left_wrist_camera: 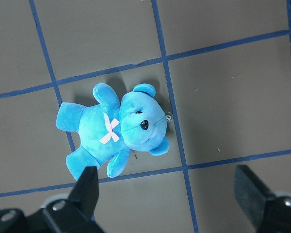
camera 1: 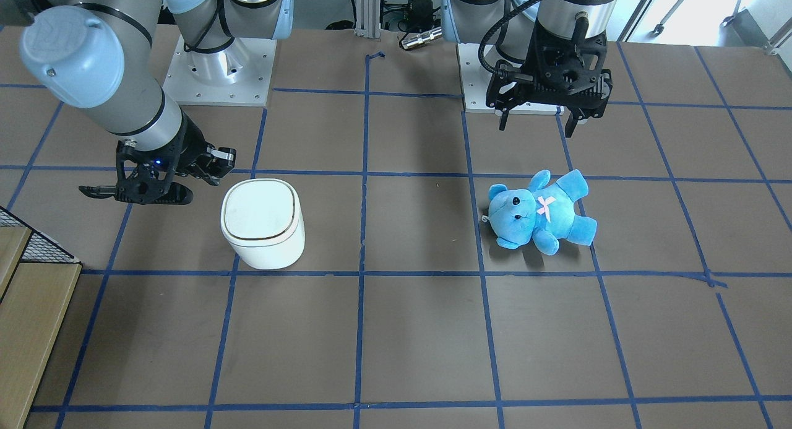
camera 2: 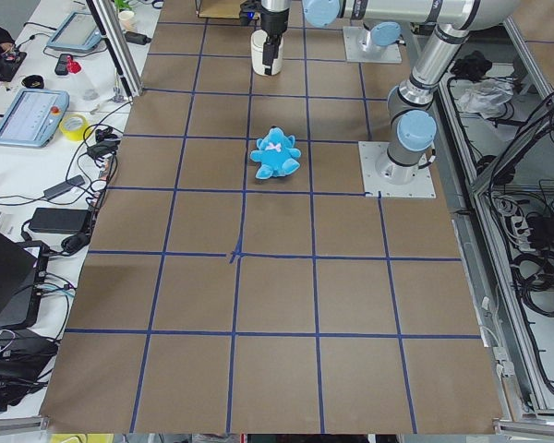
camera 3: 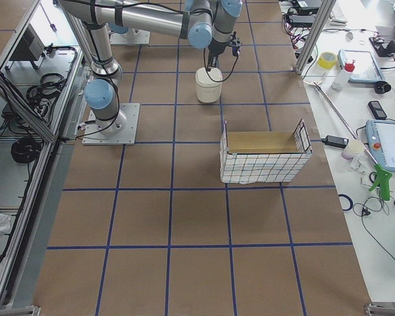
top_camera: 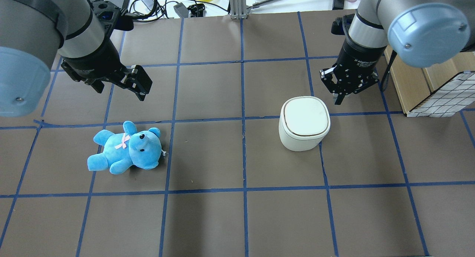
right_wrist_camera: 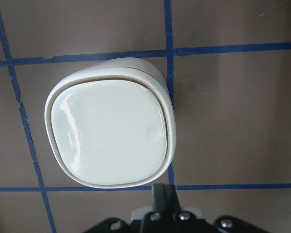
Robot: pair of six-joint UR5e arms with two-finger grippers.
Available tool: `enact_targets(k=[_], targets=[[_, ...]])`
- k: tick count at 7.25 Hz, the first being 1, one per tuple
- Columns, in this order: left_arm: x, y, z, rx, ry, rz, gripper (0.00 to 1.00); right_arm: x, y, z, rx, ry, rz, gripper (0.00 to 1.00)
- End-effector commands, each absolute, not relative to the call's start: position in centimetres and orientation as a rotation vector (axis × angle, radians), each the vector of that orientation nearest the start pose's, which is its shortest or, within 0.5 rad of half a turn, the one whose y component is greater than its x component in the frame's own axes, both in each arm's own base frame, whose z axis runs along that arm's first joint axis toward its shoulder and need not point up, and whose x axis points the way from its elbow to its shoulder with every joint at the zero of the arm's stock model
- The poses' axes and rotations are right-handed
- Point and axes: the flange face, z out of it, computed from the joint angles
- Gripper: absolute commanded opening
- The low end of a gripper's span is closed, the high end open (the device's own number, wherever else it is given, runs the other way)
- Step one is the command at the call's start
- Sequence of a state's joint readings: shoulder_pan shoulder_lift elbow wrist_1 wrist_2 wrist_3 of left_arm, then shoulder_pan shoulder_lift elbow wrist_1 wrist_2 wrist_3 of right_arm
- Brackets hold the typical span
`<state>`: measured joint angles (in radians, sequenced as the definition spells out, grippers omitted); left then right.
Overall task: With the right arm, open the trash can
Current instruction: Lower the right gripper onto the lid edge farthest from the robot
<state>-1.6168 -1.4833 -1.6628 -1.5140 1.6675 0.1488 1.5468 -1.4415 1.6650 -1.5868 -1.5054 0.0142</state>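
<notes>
The white trash can (camera 1: 263, 221) stands upright with its flat lid closed; it also shows in the overhead view (top_camera: 304, 123) and fills the right wrist view (right_wrist_camera: 111, 136). My right gripper (top_camera: 339, 97), with its blue light, hangs just above and beside the can's edge (camera 1: 145, 190). Its fingers (right_wrist_camera: 164, 196) are pressed together, empty and clear of the lid. My left gripper (top_camera: 145, 91) is open and empty, high above the table (camera 1: 537, 124).
A blue teddy bear (top_camera: 126, 153) lies on its back under the left gripper (left_wrist_camera: 114, 131). A wire-mesh basket with a wooden box (top_camera: 441, 97) stands at the table edge on the right arm's side (camera 3: 263, 155). Cables lie along the far edge.
</notes>
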Motion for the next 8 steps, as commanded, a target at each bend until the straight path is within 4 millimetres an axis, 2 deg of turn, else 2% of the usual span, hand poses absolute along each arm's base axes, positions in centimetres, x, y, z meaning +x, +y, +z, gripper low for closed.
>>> enact_targets(k=[1, 4, 8], targets=[[-14.5, -45.4, 49.0, 0.292, 3.028, -0.072, 1.00, 12.8, -52.1, 35.5, 0.066, 3.060, 0.294, 0.00], [-14.5, -45.4, 49.0, 0.292, 3.028, -0.072, 1.00, 12.9, -51.8, 34.5, 0.062, 3.057, 0.327, 0.00], [-14.5, -45.4, 49.0, 0.292, 3.028, -0.072, 1.00, 12.9, -52.4, 33.2, 0.059, 3.047, 0.342, 0.00]])
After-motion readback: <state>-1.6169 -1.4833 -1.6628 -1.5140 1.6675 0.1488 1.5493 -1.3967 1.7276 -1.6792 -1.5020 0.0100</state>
